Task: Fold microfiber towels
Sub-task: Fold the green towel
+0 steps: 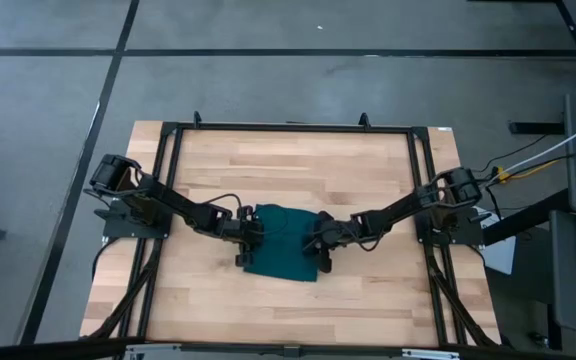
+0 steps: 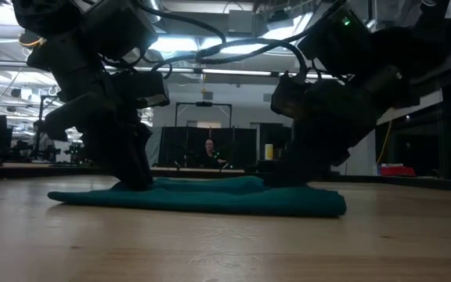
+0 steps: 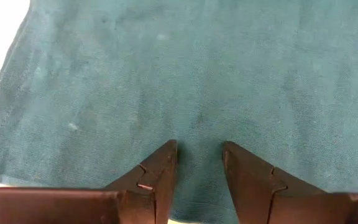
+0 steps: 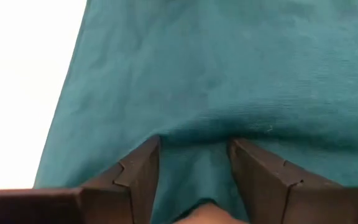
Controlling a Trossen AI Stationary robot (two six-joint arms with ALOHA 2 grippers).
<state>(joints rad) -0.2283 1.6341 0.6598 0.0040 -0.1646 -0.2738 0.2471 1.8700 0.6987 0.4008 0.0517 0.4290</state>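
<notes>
The dark teal towel lies flat on the wooden table, near its middle; in the low view it shows as a low flat strip. No white tag shows. My left gripper is open, pointing down at the towel's left edge, with its fingers over the cloth. My right gripper is open, down at the towel's right edge, with cloth between its fingers. My left gripper comes from above, slanting from the table's left, fingertips down at the cloth just inside its left edge. The cloth lies flat between them; they touch it. My right gripper comes from above, slanting from the table's right, its fingers on either side of a strip of the towel's right edge. The cloth is rucked into a low ridge just ahead of the fingertips. The towel stays on the table.
Bare wooden table top lies all around the towel, inside a black frame. A person sits far off in the room behind the table.
</notes>
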